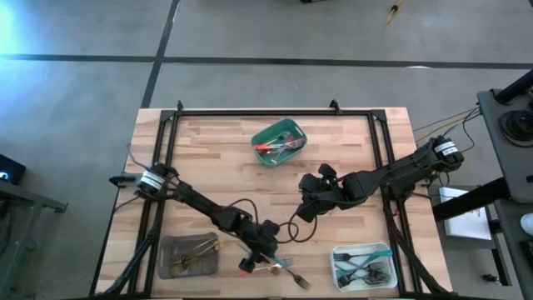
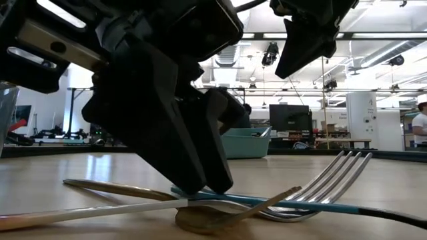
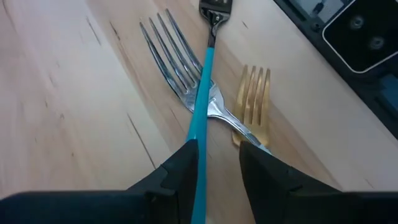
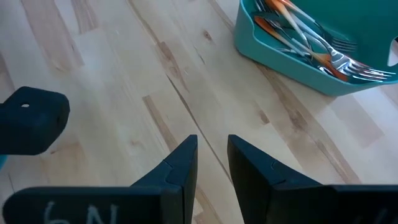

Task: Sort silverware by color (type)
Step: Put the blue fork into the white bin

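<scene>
Left gripper [image 3: 214, 163]: low at the table's front edge, my fingers a little apart, the teal-handled fork [image 3: 203, 99] between them | it lies across a silver fork [image 3: 177, 62], gold fork [image 3: 254, 99] beside | Right gripper [image 4: 211, 158]: mid-table, narrow gap, holding nothing, near green tray [image 4: 273, 53] of red-orange forks [image 4: 311, 46]

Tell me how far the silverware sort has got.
Mostly done: red-orange pieces fill the green tray, gold ones the grey tray, teal ones the white tray. The left gripper straddles a teal-handled utensil on the table; a silver fork and gold fork remain. Right gripper waits mid-table.
</scene>
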{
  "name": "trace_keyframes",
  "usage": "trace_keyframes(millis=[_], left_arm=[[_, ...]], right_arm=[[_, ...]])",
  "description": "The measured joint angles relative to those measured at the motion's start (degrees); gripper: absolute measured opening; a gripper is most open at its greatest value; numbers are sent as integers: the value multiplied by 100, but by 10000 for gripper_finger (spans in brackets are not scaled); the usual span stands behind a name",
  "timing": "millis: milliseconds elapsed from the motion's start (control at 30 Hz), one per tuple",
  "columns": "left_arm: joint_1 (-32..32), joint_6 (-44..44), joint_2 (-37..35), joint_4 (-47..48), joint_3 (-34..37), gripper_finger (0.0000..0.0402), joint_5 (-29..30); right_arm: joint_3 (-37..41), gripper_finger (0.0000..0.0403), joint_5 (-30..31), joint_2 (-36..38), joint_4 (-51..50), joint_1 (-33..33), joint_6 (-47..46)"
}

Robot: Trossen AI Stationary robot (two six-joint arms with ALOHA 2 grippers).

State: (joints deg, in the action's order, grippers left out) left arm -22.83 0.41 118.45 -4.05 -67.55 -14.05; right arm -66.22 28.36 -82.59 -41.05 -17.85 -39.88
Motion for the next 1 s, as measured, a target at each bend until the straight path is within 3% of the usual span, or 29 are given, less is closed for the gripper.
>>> trace_keyframes(millis=[1000], left_arm=[[0,556,94,98,-290,105,303]], right_arm=[[0,82,0,0,-1,0,0]])
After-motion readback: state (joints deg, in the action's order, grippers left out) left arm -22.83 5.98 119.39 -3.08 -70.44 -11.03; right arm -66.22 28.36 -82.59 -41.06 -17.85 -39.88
